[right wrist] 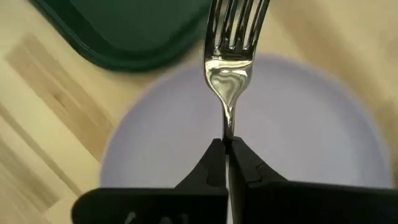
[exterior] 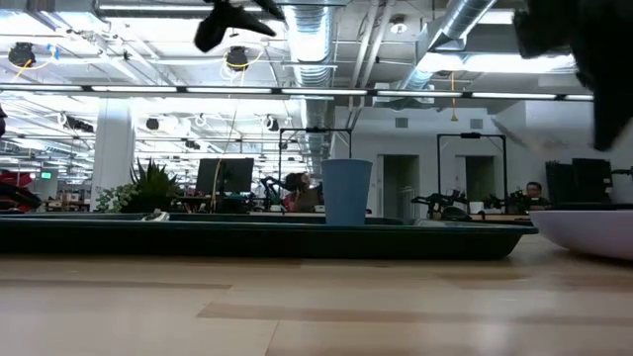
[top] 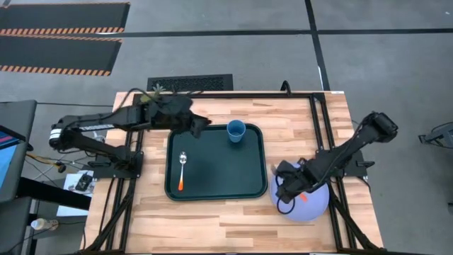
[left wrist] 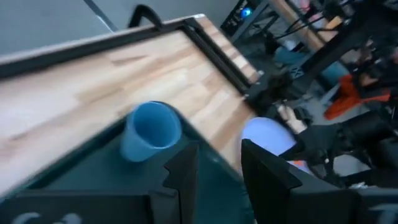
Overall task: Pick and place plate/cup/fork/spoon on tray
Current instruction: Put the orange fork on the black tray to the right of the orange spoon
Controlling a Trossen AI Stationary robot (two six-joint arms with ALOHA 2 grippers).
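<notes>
Two dark fingers of the right gripper [right wrist: 227,149] are pinched tight on the thin silver neck of the fork [right wrist: 231,68], a slim piece with shiny metal tines pointing away from the wrist; its orange handle shows only as a sliver under the gripper in the overhead view. The fork hangs above the large, round, flat lavender-blue plate [top: 311,204], which sits on the pale wooden table [top: 233,227] just off the near right corner of the big dark green rectangular tray [top: 216,188] with its rounded corners and raised rim. From table height the plate's pale edge lies just beside the tray's end. Over on the other side, the left gripper [left wrist: 214,171] hovers above the tray's far edge, its two fingers set a narrow gap apart with nothing between them. Close in front of it stands the small round blue cup [top: 236,131], upright on the tray near the far rim. The slim spoon [top: 182,170], silver rounded bowl and orange handle, lies flat on the tray's left part, bowl towards the far side and handle towards the near rim, well apart from the cup.
</notes>
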